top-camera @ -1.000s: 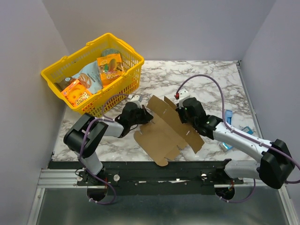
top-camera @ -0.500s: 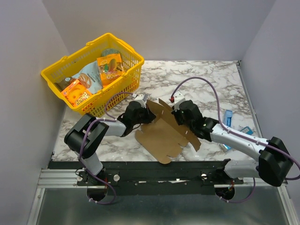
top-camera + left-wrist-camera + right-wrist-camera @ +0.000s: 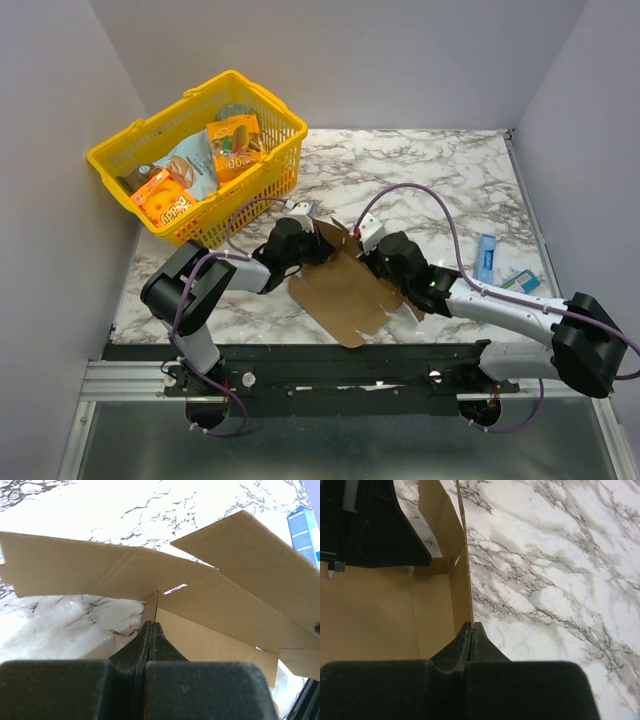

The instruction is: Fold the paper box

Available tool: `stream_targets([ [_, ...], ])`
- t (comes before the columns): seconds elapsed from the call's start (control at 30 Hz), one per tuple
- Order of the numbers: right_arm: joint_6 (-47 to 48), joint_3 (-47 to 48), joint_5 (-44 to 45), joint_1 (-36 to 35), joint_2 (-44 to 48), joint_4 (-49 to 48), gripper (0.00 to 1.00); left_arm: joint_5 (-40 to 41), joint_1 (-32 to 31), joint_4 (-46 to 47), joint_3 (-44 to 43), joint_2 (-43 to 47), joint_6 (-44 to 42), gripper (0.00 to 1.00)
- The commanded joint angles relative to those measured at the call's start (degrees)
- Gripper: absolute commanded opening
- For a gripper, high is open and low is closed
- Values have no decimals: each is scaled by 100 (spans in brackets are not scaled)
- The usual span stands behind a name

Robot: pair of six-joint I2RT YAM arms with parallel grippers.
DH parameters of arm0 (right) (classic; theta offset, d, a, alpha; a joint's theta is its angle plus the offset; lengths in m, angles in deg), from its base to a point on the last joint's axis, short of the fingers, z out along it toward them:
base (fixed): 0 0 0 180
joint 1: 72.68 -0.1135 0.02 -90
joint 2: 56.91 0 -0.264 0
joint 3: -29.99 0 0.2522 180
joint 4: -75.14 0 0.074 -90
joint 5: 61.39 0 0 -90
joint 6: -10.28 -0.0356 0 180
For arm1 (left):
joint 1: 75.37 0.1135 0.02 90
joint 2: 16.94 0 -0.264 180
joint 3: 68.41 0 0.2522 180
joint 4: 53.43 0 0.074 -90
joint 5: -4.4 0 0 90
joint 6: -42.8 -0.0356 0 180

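Paper box point(image 3: 345, 290), long axis far-left to near-right, pinched by clenched left gripper point(image 3: 151, 625) and clenched right gripper point(image 3: 471, 625)

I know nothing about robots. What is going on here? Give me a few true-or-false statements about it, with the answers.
1. The left gripper and the right gripper are each clamped shut on an edge of the paper box. True.
2. The paper box is already a finished, closed box. False: it is an open cardboard sheet with some flaps bent up.
3. The yellow basket holds colourful snack packs. True.
4. The blue packet lies inside the basket. False: it lies on the table, off to the right of the cardboard.
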Motion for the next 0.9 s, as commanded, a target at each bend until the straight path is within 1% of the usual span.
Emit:
stream_targets([
  [0.0, 307, 78, 414, -333, -332, -376, 1, -297, -101, 279, -55, -35, 62, 3],
  [0.1, 377, 131, 485, -394, -412, -349, 1, -201, -101, 139, -64, 26, 27, 9],
  [0.13, 403, 131, 537, -394, -412, -332, 1, -183, -84, 138, -47, 61, 18, 16],
  [0.2, 430, 131, 573, -403, -403, -323, 1, -165, -49, 59, -11, 193, -26, 25],
  [0.23, 421, 131, 660, -412, -412, -314, 1, -165, -22, 24, -3, 254, -52, 34],
  [0.3, 438, 131, 748, -412, -420, -314, 1, -156, 30, -116, 32, 500, -105, 45],
  [0.33, 456, 148, 818, -403, -447, -297, 1, -139, 39, -187, 41, 605, -201, 52],
  [0.43, 447, 175, 889, -412, -482, -279, 1, -33, 92, -547, 59, 992, -377, 62],
  [0.6, 430, 175, 898, -403, -456, -279, 1, 160, 224, -1284, 59, 1563, -527, 69],
  [0.77, 491, 87, 872, -412, -333, -384, 1, 125, 469, -1593, -125, 1994, -352, 72],
  [0.87, 570, 69, 889, -421, -315, -411, 1, 46, 540, -1620, -353, 2100, -141, 78],
])
